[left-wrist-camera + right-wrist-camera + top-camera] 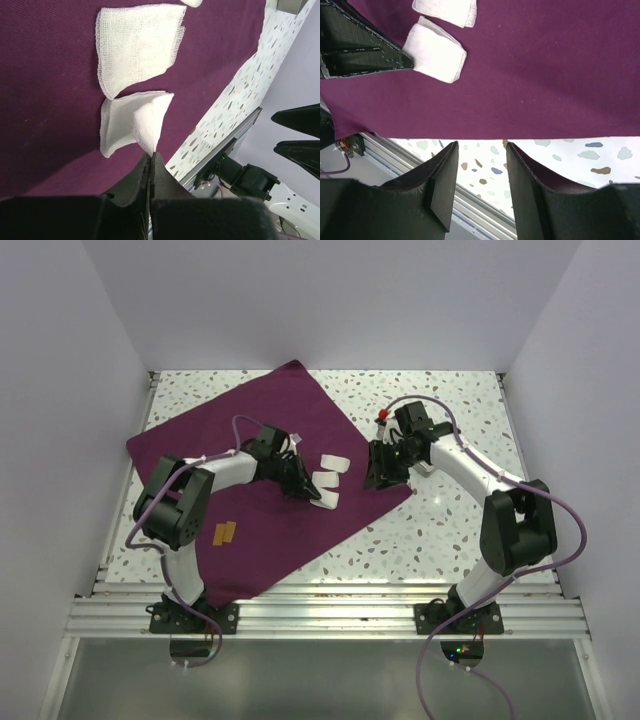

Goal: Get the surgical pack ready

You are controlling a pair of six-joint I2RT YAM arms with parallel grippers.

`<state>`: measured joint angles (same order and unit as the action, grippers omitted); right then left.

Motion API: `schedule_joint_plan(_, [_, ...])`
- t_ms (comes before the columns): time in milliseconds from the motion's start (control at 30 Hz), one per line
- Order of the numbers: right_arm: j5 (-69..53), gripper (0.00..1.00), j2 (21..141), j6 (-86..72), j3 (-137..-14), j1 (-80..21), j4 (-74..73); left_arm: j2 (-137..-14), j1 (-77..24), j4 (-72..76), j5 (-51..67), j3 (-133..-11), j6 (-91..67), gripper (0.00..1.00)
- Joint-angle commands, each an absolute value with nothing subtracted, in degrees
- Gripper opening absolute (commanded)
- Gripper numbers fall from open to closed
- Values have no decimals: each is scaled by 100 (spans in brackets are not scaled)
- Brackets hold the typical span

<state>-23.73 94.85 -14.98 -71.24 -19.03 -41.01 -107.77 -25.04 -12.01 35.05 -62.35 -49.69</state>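
Observation:
The surgical pack (255,455) is a large deep-purple cloth lying flat on the speckled table. Three white gauze pads rest on it near its right corner. My left gripper (310,493) (151,154) is shut on the raised corner of the nearest gauze pad (125,127) (328,498), which is folded over. A second gauze pad (137,45) (325,480) lies flat beyond it, and the third gauze pad (335,462) lies farther back. My right gripper (374,478) (481,150) stands open over the cloth's right edge (530,136), with nothing between its fingers.
Two small orange strips lie side by side on the cloth near the left arm. A small red-topped item (382,418) is mounted on the right gripper. White walls enclose three sides; an aluminium rail (330,615) runs along the near edge.

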Motion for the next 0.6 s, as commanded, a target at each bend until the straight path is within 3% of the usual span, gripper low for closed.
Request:
schedule_joint_plan(0, [-2452, 47, 9316, -1485, -7075, -1925, -3999, -10775, -2435, -1186, 3454, -6372, -4746, 0])
schedule_joint_plan(567, [-2487, 47, 9404, -1468, -7066, -1925, -3981, -10978, -2399, -1380, 3384, -6468, -4597, 0])
